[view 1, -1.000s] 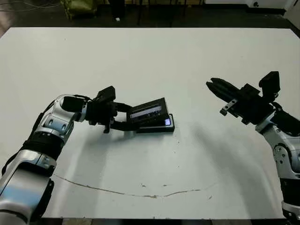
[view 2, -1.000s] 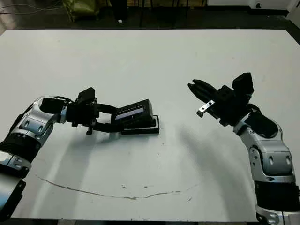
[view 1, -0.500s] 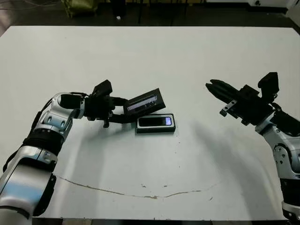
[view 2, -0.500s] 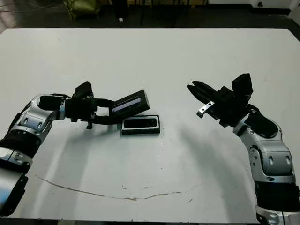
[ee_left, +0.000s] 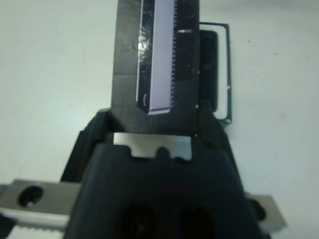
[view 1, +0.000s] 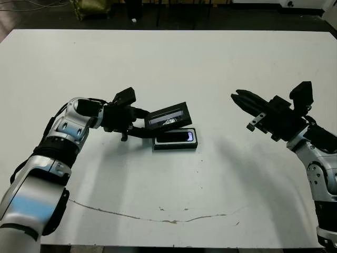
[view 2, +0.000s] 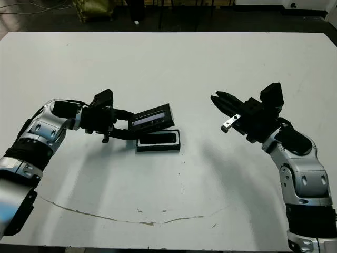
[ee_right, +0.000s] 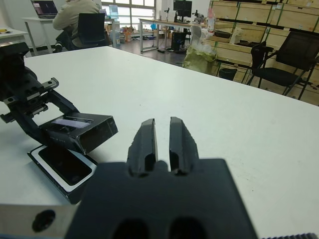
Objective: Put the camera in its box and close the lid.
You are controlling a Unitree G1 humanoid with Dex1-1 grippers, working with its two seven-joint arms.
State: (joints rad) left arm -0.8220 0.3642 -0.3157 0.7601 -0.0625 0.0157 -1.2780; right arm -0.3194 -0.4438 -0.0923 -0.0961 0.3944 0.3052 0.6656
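While a thin brown crack point(view 1: 152, 216) is running across the near part of the white table point(view 1: 210, 68), I am keeping my right arm raised over the bare surface beyond it. My right gripper point(view 1: 238, 96) is hovering off to the right, well apart from everything, with its two black fingers pressed together and nothing between them. Further in, near the table's middle, the box point(view 1: 175, 139) is lying flat with the camera point(view 1: 175, 137) seated inside it, a small bluish reflection at its right end and the white lining showing round the edge. My left gripper point(view 1: 149, 124) is pinching the lid point(view 1: 168, 116) by its left end, holding it tilted just above the far side of the box, window strip facing up; the two do not look joined. Beyond the table, in the right wrist view, a person point(ee_right: 75, 15) is sitting at a desk, with chairs point(ee_right: 284, 59) and wooden crates point(ee_right: 259, 15) behind.
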